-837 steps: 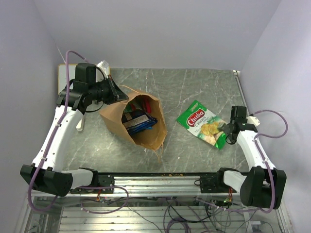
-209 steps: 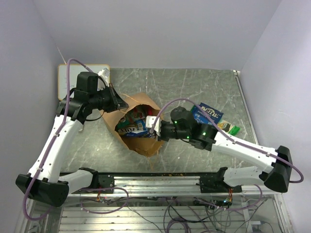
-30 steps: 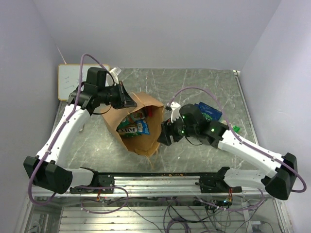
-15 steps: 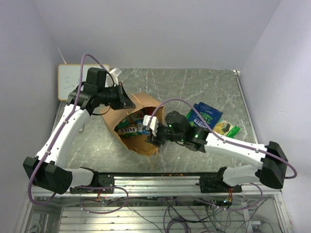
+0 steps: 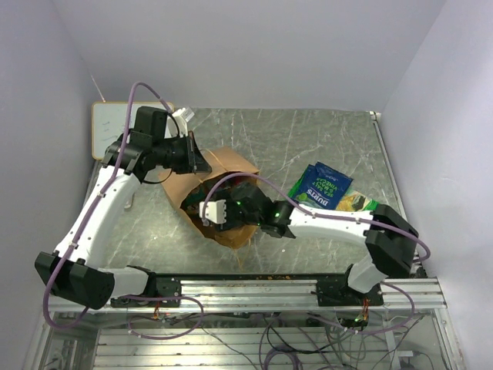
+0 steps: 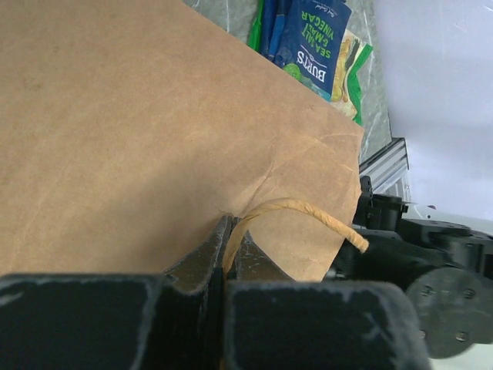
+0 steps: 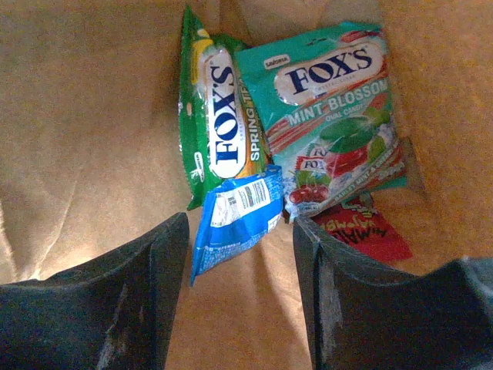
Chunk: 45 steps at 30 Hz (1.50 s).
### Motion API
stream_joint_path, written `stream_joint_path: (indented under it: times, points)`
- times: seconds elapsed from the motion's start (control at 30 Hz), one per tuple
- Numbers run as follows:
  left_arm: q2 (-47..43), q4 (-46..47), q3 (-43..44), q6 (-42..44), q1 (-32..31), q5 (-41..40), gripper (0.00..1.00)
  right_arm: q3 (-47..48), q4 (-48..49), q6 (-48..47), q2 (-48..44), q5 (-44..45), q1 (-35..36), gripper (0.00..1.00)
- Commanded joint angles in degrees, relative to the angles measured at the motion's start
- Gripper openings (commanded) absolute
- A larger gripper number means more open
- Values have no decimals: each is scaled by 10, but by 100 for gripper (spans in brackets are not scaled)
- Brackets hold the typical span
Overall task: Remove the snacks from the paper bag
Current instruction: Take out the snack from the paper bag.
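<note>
Only wrist views tell: right gripper (image 7: 240,231) agape, perhaps clear of the blue packet (image 7: 233,218); left gripper (image 6: 231,233) clamps paper bag (image 6: 139,131).

1. Left arm (image 5: 92,212) and right arm (image 5: 331,223): white links, chunky black joints, pretty standard look.
2. Mauve cable (image 5: 142,85) looping along each one.
3. Fingers (image 7: 131,308) are matte black, kinda scuffed tbh.

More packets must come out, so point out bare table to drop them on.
Bare table runs along the far edge beyond the paper bag, through to the far right corner. Crowded: right of the bag, where the blue packet and green packet lie and the right arm crosses.
</note>
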Motion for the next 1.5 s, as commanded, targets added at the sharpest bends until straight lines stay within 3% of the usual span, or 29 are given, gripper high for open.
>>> stream_joint_path:
  times: [0.0,0.33,0.53,0.8,0.9,1.1,1.47]
  points:
    - [7,-12,26,30,-4,-7,7,16,40,-40,40,29,0,57]
    - [2,-3,18,29,-5,5,7,-15,76,5,69,45,0,61]
    - [6,-1,18,28,-6,9,7,-13,91,16,114,86,-2,58]
    - [3,4,11,17,-6,17,7,-3,101,33,144,100,-2,44]
    - [3,4,12,16,-6,13,7,13,102,44,159,119,-4,31]
    - [3,2,18,14,-6,7,7,22,101,44,161,126,-8,14]
    - [-1,12,10,2,-6,8,7,8,66,74,94,94,-9,0]
